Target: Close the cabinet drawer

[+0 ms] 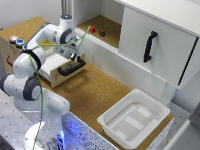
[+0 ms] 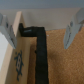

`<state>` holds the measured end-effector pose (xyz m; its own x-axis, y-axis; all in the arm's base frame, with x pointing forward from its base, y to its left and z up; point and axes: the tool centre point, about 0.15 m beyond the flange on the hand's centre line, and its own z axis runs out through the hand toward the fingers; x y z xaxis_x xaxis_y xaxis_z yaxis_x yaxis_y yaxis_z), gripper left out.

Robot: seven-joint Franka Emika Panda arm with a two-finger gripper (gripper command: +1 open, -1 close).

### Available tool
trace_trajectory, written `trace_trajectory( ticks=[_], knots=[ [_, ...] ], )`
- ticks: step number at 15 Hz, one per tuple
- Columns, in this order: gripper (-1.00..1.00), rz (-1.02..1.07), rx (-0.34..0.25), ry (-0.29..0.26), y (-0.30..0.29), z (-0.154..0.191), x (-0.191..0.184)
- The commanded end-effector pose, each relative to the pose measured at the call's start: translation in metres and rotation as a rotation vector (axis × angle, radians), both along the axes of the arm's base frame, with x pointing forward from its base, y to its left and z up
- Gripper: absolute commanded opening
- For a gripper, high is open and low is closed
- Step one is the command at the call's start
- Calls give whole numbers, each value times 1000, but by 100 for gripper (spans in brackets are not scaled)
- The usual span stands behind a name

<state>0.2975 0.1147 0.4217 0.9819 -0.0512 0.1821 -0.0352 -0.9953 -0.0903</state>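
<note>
The cabinet drawer (image 1: 61, 74) stands pulled out of the low cork-topped wooden box (image 1: 22, 27) on the exterior view's left. It has a light wood front, a black bar handle (image 1: 71, 68) and a white inside (image 1: 54, 63). My gripper (image 1: 76, 58) hangs just above the handle. In the wrist view the gripper (image 2: 39, 30) is open and empty. Its fingers (image 2: 73, 31) stand on either side of the wood front (image 2: 20, 57) and the handle (image 2: 41, 55), apart from both.
A cork surface (image 1: 95, 92) lies in front of the drawer. A white plastic bin (image 1: 132, 119) sits at the exterior view's lower right. A large white door with a vertical black handle (image 1: 149, 46) is at the upper right. Small objects (image 1: 101, 33) sit in the back recess.
</note>
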Motion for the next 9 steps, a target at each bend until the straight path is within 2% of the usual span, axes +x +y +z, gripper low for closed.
trace_trajectory(
  ticks=[1, 2, 3, 6, 9],
  knots=[
    [100, -82, 83, -63, -10, -47, 17],
    [100, -48, 130, -41, -9, -59, 24],
    [100, -24, 136, -10, -7, -67, 29],
    [100, 67, 110, 57, 1, -85, 42],
    [100, 73, 105, 59, 0, -86, 46]
  ],
)
